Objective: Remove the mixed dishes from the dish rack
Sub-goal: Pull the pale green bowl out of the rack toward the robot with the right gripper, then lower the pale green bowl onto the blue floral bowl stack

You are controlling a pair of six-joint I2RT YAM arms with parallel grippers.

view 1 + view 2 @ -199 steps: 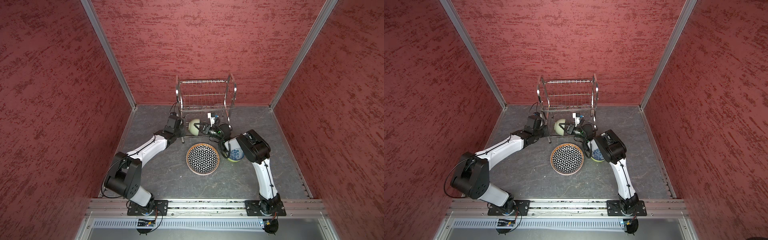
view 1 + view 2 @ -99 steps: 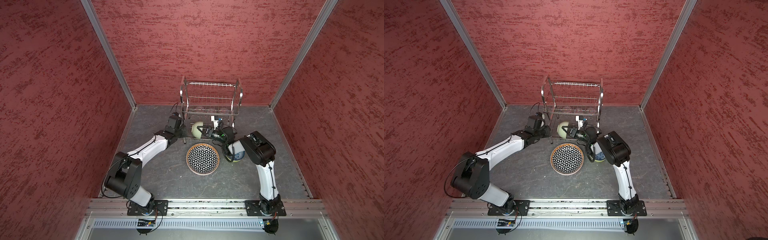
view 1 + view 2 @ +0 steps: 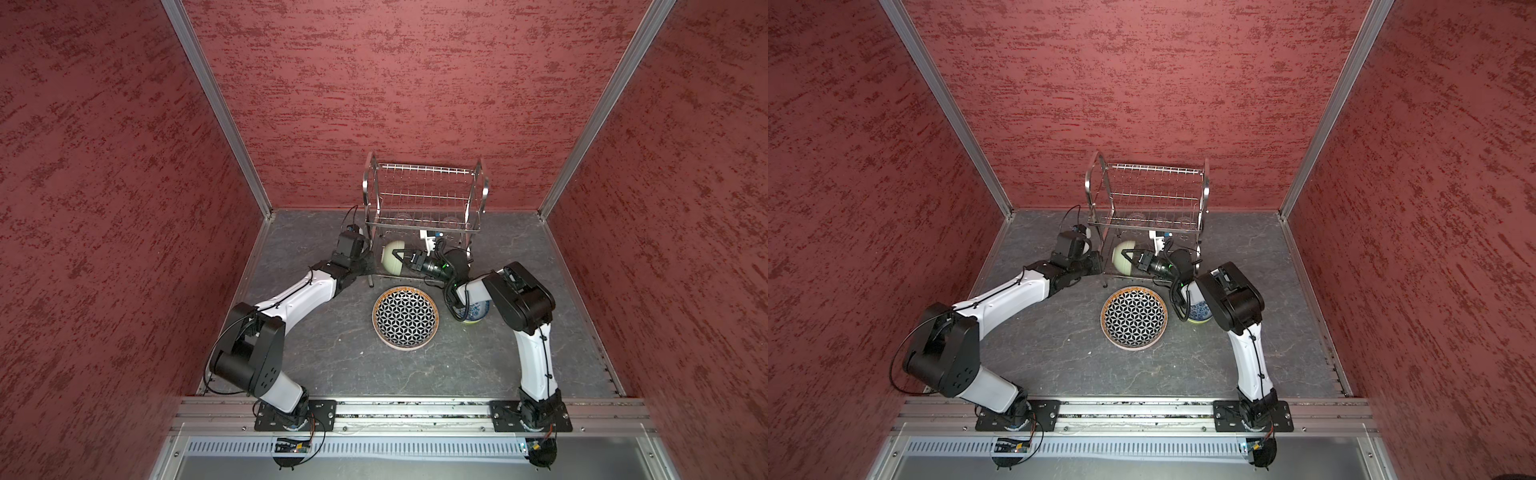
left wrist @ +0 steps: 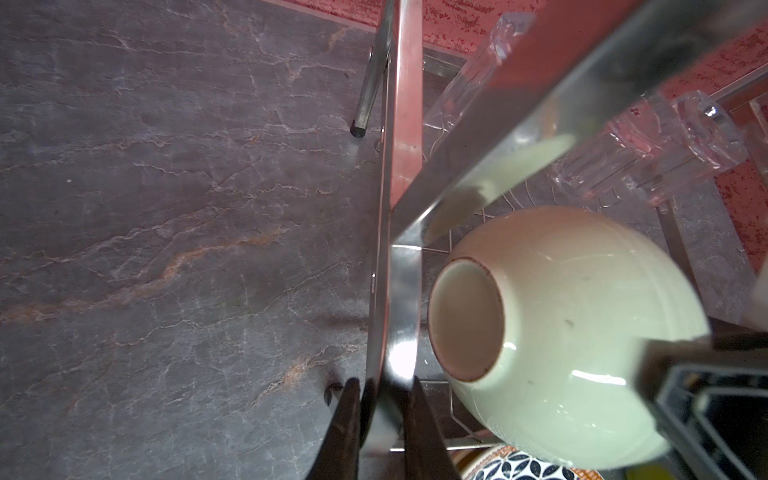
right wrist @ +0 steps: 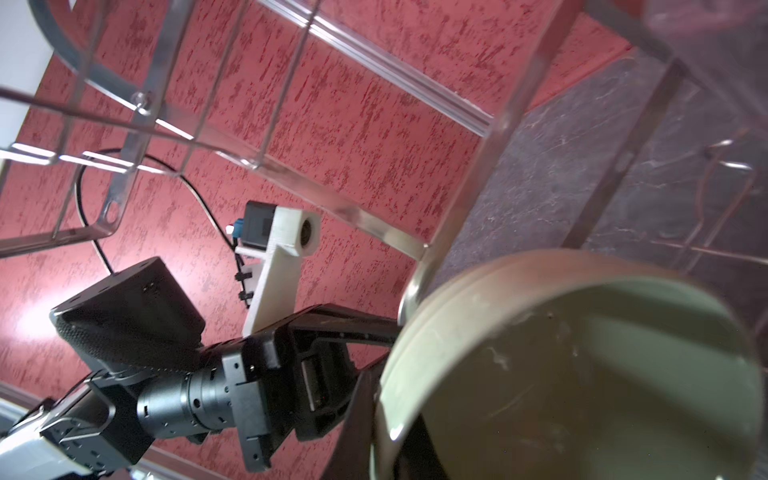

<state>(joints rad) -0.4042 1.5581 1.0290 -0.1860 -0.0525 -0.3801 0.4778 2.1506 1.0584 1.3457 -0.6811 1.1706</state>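
Note:
The dish rack (image 3: 424, 195) (image 3: 1150, 191), shiny steel wire, stands at the back of the floor. My left gripper (image 3: 368, 268) (image 4: 384, 399) is shut on its flat side frame (image 4: 399, 166). The cream-green bowl (image 3: 390, 261) (image 3: 1120, 258) (image 4: 582, 332) hangs on its side at the rack's lower front. My right gripper (image 3: 400, 257) (image 5: 386, 415) is shut on the bowl's rim (image 5: 582, 374), one finger outside and one inside. Clear glass tumblers (image 4: 648, 153) lie in the lower tier. The black-and-white plate (image 3: 405, 318) and the blue-floral bowl (image 3: 476, 311) rest on the floor.
Red textured walls close in the back and both sides. The right arm's elbow (image 3: 519, 299) hangs over the blue-floral bowl, which shows a lime edge under it. The plate lies just in front of the rack's feet. A metal rail (image 3: 395, 409) runs along the front edge.
The rack has shifted to the right, and the cream-green bowl and both grippers have moved with it. Both grips stay as they were.

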